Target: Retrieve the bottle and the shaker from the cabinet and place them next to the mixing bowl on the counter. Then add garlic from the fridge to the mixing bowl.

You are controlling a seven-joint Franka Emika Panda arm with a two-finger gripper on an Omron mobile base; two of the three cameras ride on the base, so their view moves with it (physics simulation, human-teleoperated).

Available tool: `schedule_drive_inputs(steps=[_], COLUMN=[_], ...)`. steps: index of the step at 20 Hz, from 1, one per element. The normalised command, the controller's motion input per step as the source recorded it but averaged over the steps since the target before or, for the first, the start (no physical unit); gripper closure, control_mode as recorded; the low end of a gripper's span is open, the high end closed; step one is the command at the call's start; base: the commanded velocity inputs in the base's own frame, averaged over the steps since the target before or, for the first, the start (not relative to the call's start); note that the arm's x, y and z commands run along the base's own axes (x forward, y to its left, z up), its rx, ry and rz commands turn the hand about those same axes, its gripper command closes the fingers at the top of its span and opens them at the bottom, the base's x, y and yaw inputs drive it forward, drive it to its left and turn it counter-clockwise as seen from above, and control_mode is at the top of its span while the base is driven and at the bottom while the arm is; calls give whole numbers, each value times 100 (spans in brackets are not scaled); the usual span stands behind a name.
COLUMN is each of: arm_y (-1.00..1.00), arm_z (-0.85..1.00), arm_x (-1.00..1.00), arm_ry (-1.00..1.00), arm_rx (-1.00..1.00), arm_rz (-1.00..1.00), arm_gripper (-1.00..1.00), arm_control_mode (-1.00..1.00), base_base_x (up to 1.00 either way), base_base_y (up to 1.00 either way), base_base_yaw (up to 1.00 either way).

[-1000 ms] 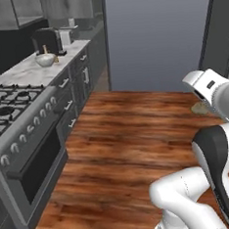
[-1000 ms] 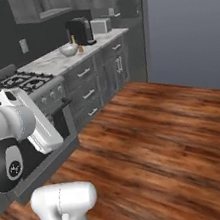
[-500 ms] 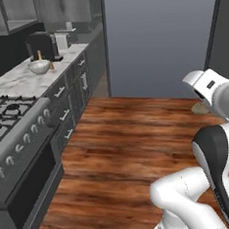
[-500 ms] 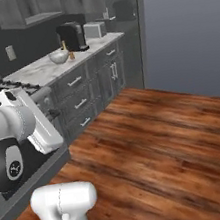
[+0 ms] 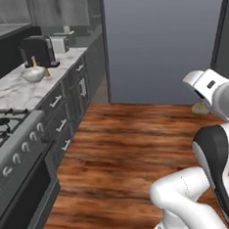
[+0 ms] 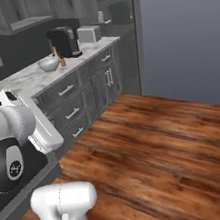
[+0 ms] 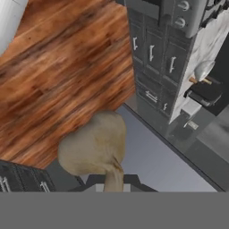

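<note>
My gripper [image 7: 114,182] is shut on the garlic [image 7: 94,147], a pale tan lump that hides the fingertips in the hand view. In the left base view the garlic [image 5: 200,108] hangs under the hand, above the wood floor. On the white marble counter [image 5: 13,90] stands the mixing bowl [image 5: 33,74]. The bottle [image 5: 33,61] rises just behind it and the shaker [image 5: 46,72] stands at its right. From the right base view the bowl [image 6: 48,64], bottle [image 6: 54,52] and shaker [image 6: 63,61] show as one group. The grey cabinet [image 5: 10,17] hangs above.
A black coffee machine [image 5: 37,50] and a toaster [image 5: 59,43] stand behind the bowl. A gas stove [image 5: 5,131] with front knobs sits left of the counter's grey drawers [image 6: 66,96]. Wood floor [image 5: 129,149] spreads ahead up to a blue-grey wall [image 5: 164,38].
The base has driven on and turned: the counter, bowl and stove have grown larger and shifted in both base views. The garlic stays in the shut gripper.
</note>
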Motion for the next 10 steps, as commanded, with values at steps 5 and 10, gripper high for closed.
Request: schedule_drive_inputs(steps=[5,10], arm_y=[0,0], arm_z=[0,0], arm_x=[0,0], arm_ry=[0,0], arm_rx=[0,0], arm_rz=[0,0], arm_gripper=[100,100], arm_control_mode=[100,100], base_base_x=[74,65], base_base_y=[12,16], base_base_yaw=[0,0])
